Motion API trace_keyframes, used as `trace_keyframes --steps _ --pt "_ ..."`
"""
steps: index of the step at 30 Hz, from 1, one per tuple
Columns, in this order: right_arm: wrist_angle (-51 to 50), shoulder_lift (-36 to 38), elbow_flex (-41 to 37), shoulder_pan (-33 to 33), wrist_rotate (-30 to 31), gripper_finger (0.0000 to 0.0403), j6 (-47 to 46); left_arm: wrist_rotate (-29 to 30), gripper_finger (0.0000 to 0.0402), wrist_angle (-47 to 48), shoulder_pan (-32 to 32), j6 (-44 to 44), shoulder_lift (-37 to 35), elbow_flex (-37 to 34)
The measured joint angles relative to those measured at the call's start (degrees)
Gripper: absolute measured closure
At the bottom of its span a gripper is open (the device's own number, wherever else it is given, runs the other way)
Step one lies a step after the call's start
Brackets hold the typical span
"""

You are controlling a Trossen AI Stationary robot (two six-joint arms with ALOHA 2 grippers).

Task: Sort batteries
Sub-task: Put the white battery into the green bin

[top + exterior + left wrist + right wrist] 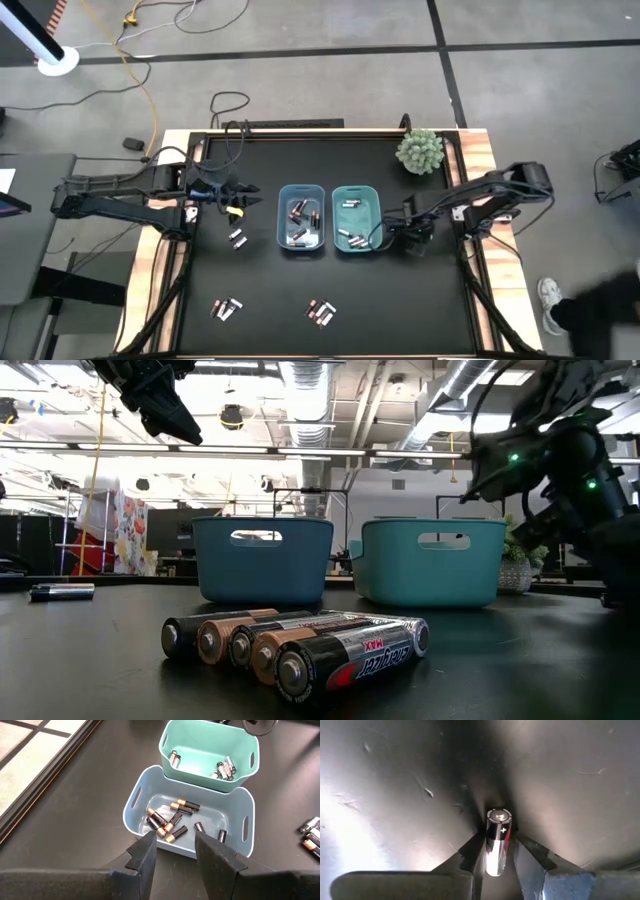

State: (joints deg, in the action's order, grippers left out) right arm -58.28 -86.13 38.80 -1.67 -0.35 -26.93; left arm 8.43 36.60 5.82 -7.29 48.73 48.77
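Note:
My right gripper [413, 243] points down at the black table just right of the teal bin [357, 218] and is shut on a silver-and-black battery [496, 842]. My left gripper [245, 195] hangs open above the table, left of the blue bin [300, 218], and holds nothing; it shows high in the low view [168, 410]. In the left wrist view, dark copper-ended batteries [170, 820] lie on the blue bin's floor and silvery ones [222, 770] in the teal bin. Loose batteries lie on their sides on the table [237, 238], [227, 308], [320, 312]. My right gripper pinches the battery by the sides of its body [492, 855] between the two fingers [470, 852], coming from above and pointing down. The battery lies along the fingers, upright, with its plus end [499, 815] away from the tabletop. That end does not touch the table.
A small green plant [420, 150] stands at the far right of the table. Cables [230, 130] lie at the far left edge. A cluster of batteries [300, 645] sits close to the low camera, and another battery [62, 591] lies to its left.

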Motion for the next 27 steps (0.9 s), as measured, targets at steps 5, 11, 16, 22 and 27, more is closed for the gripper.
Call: trace_keyframes --steps 5,11,16,22,27 --pt "0.92 -3.81 0.21 -0.02 -0.08 0.0294 0.64 0.0 0.0272 0.02 -0.02 0.0 0.0 0.0" --pt "1.15 -2.7 -0.03 -0.11 -0.21 0.0351 0.11 0.0 0.0272 0.0 -0.02 0.0 0.0 0.0" --pt "1.23 1.48 -0.41 -0.15 -0.2 0.0389 -0.59 0.0 0.0272 0.01 -0.01 0.0 0.0 0.0" --pt "-2.72 9.72 -0.45 -0.82 0.49 0.0392 -5.53 0.0 0.0272 0.01 0.0 0.0 0.0 0.0" --pt "-6.99 19.24 0.03 -3.07 0.4 0.0388 -13.12 0.0 0.0272 0.0 -0.02 0.0 0.0 0.0"
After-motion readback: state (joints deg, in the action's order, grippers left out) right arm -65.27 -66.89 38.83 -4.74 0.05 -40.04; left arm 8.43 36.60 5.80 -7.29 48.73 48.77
